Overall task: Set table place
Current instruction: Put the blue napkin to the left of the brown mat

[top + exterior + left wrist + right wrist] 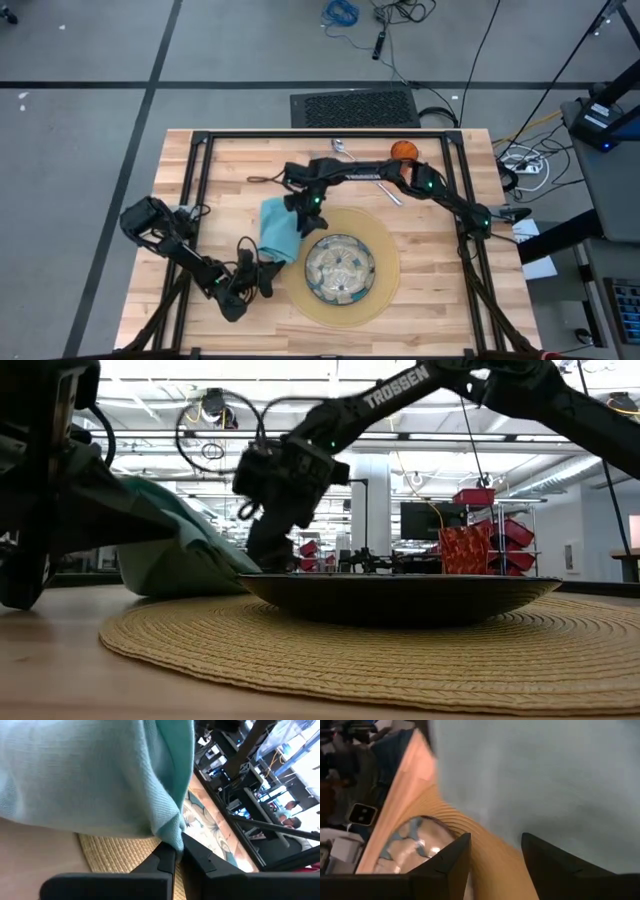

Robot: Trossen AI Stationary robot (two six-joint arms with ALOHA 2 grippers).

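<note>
Left gripper (268, 268) pinches the near corner of the teal napkin (280, 228), which lies on the table (440, 290) overlapping the tan mat's (385, 265) left edge. Right gripper (308, 222), fingers parted, hovers above the napkin's right edge, beside the glass plate (340, 268).

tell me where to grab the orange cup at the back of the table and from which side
Grip the orange cup across its rim or upper wall, coming straight down from above. It stands alone near the table's far edge, and the silver utensil lies apart from it, toward the mat, but the right arm now passes over the cup's near part and must move aside for a top approach. The right end effector, open over the teal napkin, is on that side.
</note>
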